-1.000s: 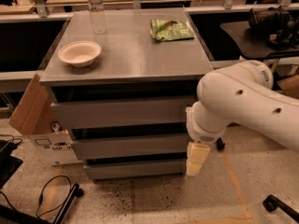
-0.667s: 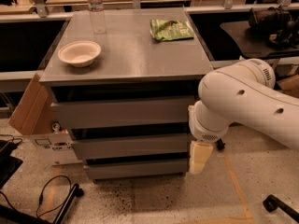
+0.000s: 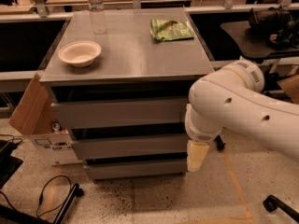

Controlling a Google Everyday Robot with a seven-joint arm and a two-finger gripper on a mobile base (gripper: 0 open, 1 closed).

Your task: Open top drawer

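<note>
The top drawer (image 3: 119, 113) is the uppermost of three grey fronts on the cabinet ahead of me, plain and flat, running nearly the full width. It sits just under the overhang of the cabinet top (image 3: 131, 59), with a dark band of shadow between the two. Below it come the middle drawer (image 3: 126, 146) and the bottom drawer (image 3: 133, 168), each looking a little narrower than the one above.

The gripper (image 3: 196, 156) hangs at the cabinet's front right corner — a cream-coloured piece pointing down toward the floor, level with the middle and bottom fronts and below the top drawer's right end. Whether it is spread wide or closed I cannot tell from here, and I cannot tell if it touches the cabinet. The bulky white arm (image 3: 243, 106) reaches in from the right and covers the right end of the top drawer.

On the cabinet top a pale bowl (image 3: 79, 53) stands near the front left, a clear water bottle (image 3: 96, 8) upright behind it at the back edge, and a green snack bag (image 3: 171, 29) lies flat at the back right, well apart from both.

A cardboard box (image 3: 30, 106) leans against the cabinet's left side. On the speckled floor (image 3: 154, 199) a black cable (image 3: 49, 197) loops at the lower left, and orange tape lines (image 3: 235, 181) run past the right side.
</note>
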